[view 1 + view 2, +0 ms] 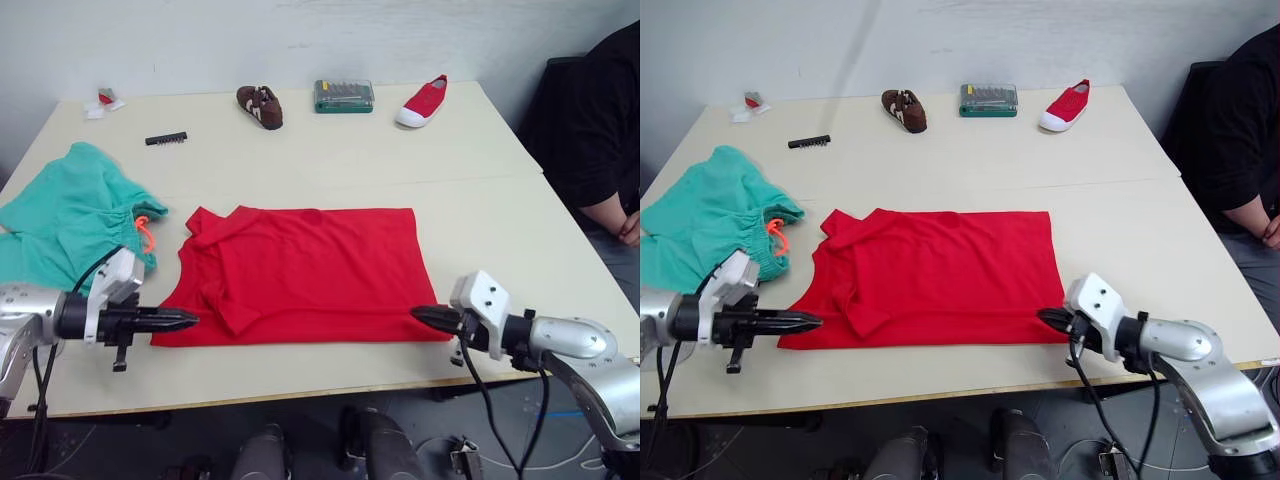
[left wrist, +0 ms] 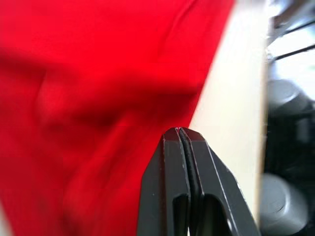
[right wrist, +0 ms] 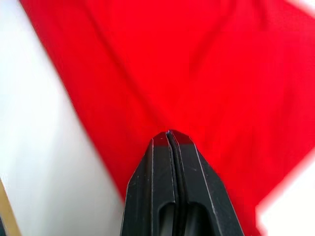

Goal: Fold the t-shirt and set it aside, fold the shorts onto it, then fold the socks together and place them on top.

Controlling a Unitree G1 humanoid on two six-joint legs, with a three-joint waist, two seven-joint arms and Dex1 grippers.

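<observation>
T-shirt: spread flat near the surface front edge
Left claw: pressed together at its near-left corner
Right claw: pressed together at its near-right corner
Shorts: bunched at left

head pair overlooks table, wrist views close

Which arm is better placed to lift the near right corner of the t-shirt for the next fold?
Right. The right pincer, closed, is at that corner of the t-shirt; the left pincer is at the opposite near corner.
</observation>
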